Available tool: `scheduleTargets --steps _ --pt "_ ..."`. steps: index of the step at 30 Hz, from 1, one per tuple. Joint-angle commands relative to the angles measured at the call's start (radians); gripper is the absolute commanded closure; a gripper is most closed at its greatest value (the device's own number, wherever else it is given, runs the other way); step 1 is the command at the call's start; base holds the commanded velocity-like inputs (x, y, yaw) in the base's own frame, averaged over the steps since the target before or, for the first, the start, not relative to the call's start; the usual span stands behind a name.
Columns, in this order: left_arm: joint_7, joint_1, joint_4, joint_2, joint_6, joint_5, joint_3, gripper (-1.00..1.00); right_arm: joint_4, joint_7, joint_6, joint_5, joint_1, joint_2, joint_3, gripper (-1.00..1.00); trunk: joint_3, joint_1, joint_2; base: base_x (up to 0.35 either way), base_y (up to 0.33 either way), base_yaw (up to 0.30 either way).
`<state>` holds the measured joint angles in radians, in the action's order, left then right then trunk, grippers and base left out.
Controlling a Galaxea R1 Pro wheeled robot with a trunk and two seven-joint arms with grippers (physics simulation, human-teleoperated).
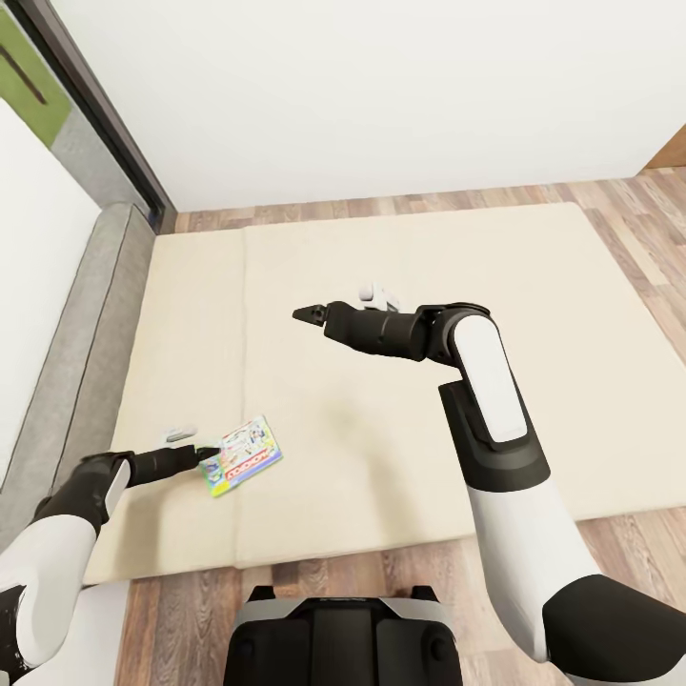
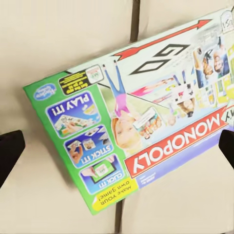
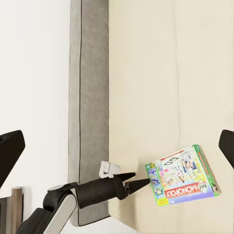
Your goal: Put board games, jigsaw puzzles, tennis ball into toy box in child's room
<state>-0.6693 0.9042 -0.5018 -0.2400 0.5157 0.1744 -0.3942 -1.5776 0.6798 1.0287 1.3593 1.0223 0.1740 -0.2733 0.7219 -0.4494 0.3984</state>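
One board game (image 1: 243, 457), a pale green Monopoly box with a red band, lies flat on the bed's (image 1: 400, 429) beige mattress near its front left. My left gripper (image 1: 207, 455) is at the box's left edge, open. In the left wrist view the board game (image 2: 146, 122) spans the space between the spread fingertips (image 2: 9, 151). My right gripper (image 1: 307, 312) hovers open and empty above the middle of the mattress. Its wrist view looks down on the board game (image 3: 185, 178) and the left gripper (image 3: 135, 181) pointing at the box's edge.
The grey headboard (image 1: 86, 333) runs along the bed's left side against a white wall. Wooden floor (image 1: 629, 219) borders the mattress at the far side, the right and the front. My base (image 1: 343, 638) stands at the bed's front edge.
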Motion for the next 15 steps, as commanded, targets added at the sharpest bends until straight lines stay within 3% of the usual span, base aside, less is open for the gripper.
scheduleTargets --steps 1,7,15 --pt "-0.009 0.001 -0.001 0.001 0.006 0.01 -0.008 -1.0 0.0 0.01 0.002 0.008 0.001 0.0 0.0 -1.0 0.001 -0.001 0.002 0.0 0.095 -0.003" --pt "-0.009 0.001 -0.001 0.001 0.006 0.011 -0.009 -1.0 0.001 0.01 0.002 0.004 0.001 0.0 0.0 -1.0 0.001 -0.001 0.002 0.0 0.072 -0.002" --pt "-0.009 0.001 -0.001 0.002 0.006 0.01 -0.008 -1.0 0.002 0.01 0.002 0.002 0.001 0.0 -0.001 -1.0 0.001 -0.001 0.002 0.0 0.185 0.0"
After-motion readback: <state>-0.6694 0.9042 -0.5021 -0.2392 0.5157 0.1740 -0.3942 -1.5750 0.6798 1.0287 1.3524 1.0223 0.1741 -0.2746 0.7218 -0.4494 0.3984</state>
